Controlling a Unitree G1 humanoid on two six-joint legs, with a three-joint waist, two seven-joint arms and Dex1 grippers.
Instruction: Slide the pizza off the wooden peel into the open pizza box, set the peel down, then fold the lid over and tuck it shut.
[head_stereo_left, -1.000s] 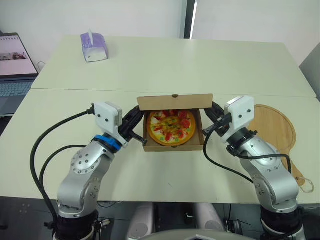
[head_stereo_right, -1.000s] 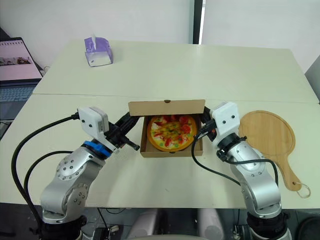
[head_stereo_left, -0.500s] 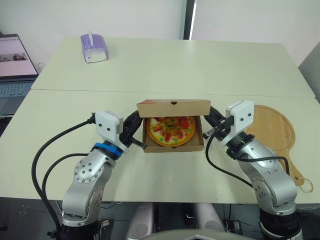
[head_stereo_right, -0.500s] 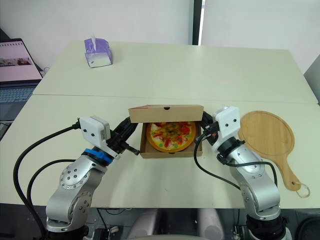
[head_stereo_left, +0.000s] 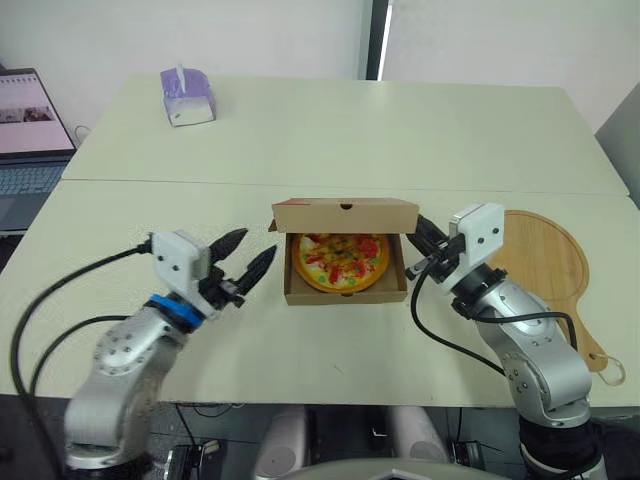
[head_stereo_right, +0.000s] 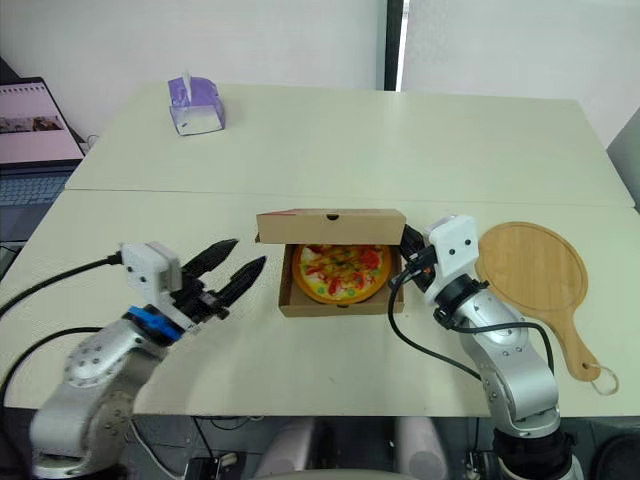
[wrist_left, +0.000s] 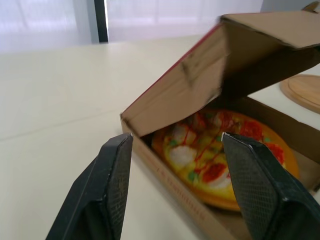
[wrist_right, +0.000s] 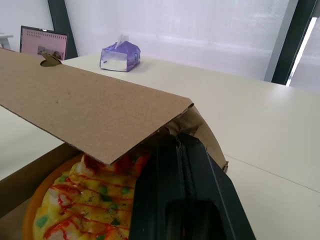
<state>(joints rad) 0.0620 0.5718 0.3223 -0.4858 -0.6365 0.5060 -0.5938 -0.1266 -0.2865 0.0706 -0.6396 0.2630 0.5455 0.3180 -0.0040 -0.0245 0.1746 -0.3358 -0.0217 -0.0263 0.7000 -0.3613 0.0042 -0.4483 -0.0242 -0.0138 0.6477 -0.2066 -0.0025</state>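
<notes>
Both low: left claw (head_stereo_left: 258, 241) splayed, right claw (head_stereo_left: 419, 224) pinched under lid (head_stereo_left: 345, 212).

Got the left gripper (head_stereo_left: 255, 243) hanging wide open just left of the box (head_stereo_left: 345, 292), pointing at it, not touching. Right gripper (head_stereo_left: 424, 232) pinched closed, tips tucked in at the box's right side, forearm angled inward.

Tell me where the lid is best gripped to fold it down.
Probably the lid by its front edge near the left corner, from the left, where the open left gripper hovers. It hangs half shut above the pizza, so that edge juts free.
</notes>
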